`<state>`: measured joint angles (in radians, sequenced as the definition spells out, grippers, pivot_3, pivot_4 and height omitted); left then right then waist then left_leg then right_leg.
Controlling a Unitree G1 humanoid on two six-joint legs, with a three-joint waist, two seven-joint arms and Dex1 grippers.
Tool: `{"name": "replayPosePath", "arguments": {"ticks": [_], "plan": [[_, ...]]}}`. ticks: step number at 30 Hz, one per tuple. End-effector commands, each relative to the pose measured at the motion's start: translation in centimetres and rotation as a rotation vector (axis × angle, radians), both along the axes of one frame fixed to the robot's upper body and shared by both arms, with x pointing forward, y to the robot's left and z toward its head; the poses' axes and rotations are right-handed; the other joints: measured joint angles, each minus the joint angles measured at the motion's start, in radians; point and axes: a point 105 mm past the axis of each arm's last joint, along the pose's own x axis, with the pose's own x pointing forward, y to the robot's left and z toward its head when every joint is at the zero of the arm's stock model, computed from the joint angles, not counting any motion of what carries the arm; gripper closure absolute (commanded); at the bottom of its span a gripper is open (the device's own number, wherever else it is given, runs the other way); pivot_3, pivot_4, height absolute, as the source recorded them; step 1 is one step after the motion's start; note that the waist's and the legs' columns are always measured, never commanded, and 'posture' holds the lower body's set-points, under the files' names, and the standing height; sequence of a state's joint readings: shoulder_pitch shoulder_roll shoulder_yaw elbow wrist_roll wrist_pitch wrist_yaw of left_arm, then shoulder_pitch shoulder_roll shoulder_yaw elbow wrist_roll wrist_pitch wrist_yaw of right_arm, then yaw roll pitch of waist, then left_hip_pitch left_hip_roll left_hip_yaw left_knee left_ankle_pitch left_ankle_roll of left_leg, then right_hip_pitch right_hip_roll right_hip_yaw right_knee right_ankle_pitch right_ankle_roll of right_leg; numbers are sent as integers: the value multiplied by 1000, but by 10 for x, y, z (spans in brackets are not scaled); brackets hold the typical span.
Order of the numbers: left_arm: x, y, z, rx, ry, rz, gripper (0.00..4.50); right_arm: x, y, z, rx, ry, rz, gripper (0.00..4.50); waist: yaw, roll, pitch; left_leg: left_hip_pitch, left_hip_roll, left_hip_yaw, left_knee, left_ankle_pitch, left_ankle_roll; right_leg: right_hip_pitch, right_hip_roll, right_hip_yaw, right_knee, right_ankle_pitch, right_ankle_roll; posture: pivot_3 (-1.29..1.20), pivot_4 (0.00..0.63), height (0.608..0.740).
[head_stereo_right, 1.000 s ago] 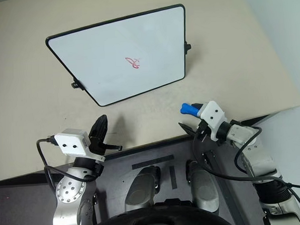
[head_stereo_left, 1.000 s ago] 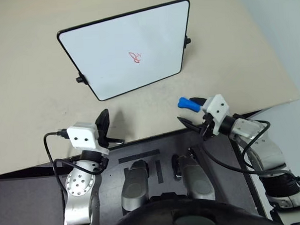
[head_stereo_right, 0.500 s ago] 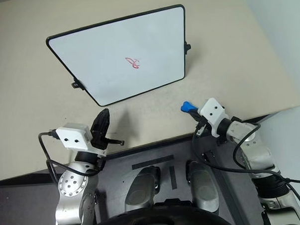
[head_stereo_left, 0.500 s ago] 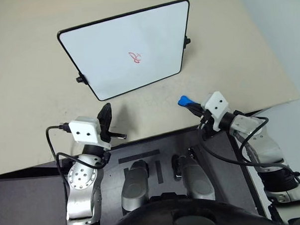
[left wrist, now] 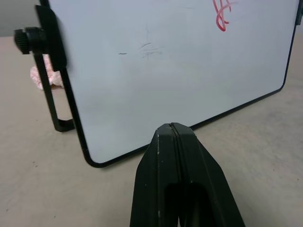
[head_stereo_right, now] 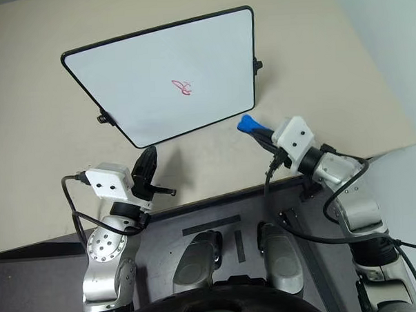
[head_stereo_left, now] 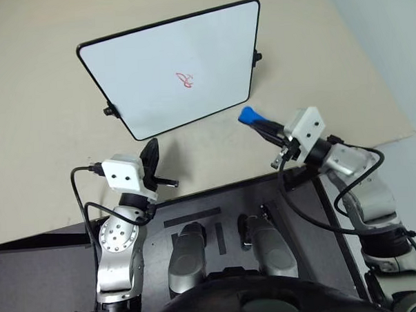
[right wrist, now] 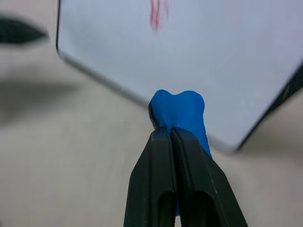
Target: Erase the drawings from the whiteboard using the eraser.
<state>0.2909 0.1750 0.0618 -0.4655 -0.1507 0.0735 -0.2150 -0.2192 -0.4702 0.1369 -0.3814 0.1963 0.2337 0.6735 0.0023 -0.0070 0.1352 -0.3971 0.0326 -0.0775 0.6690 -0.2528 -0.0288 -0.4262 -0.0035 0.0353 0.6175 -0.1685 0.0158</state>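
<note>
Now the right gripper [head_stereo_left: 256, 123] has its jaws pressed together on the eraser [head_stereo_left: 248, 115], a small blue block that sticks out past the fingertips and bulges a little where it is squeezed. The eraser is held up off the beige surface [head_stereo_left: 49, 163], just in front of the whiteboard's lower right corner. Whether it touches the board I cannot tell.

The whiteboard [head_stereo_left: 156, 68] stands tilted back on the surface, straight ahead of both pairs of jaws, a thin black frame around it and a small black knob [head_stereo_left: 110, 110] on each side edge. In the left wrist view a black leg [left wrist: 49, 94] props it from behind at the side knob. The drawings [head_stereo_left: 185, 79], a small red looping scribble, sit near the middle of the board, beyond the eraser and well apart from it.

The left gripper [head_stereo_left: 150, 153] hangs over the near part of the surface with its jaws pressed together and nothing between them. Its fingertips point at the lower left corner of the board, near it but not touching.
</note>
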Motion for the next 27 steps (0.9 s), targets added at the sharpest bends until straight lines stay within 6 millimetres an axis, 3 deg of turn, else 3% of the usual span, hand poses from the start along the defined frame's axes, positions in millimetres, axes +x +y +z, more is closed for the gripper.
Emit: {"name": "replayPosePath", "arguments": {"ticks": [1,5,11,15,20,27], "plan": [[4,-1,6,-19,-30,5,4500,2,25,25,5,-152,117,4433,1,0,0,0,0,0,0,0,0,0,0,0,0,0,0,0,150,740],[7,-3,6,-23,-35,-1,4500,15,50,36,-18,-286,200,4433,-1,0,0,1,0,-1,0,1,0,-1,0,0,2,6,-10,0,150,740],[11,-2,8,-20,-48,3,4500,40,73,31,-108,-421,289,4433,5,0,0,-1,0,-1,0,1,0,-4,-1,0,2,7,-12,0,150,740],[13,-3,8,-21,-54,5,4500,56,77,24,-139,-449,296,4433,6,0,0,-3,0,-1,-1,0,0,-7,-2,0,3,8,-13,0,150,740],[16,-2,9,-25,-68,13,4500,81,78,2,-238,-429,270,4433,6,0,0,-4,0,-1,-1,0,-1,-8,-3,0,3,9,-15,0,150,740],[18,-2,9,-26,-78,18,4500,89,80,-20,-307,-404,270,4433,5,0,0,-3,1,-1,-1,0,-1,-10,-3,0,9,9,-18,0,150,740]]}}
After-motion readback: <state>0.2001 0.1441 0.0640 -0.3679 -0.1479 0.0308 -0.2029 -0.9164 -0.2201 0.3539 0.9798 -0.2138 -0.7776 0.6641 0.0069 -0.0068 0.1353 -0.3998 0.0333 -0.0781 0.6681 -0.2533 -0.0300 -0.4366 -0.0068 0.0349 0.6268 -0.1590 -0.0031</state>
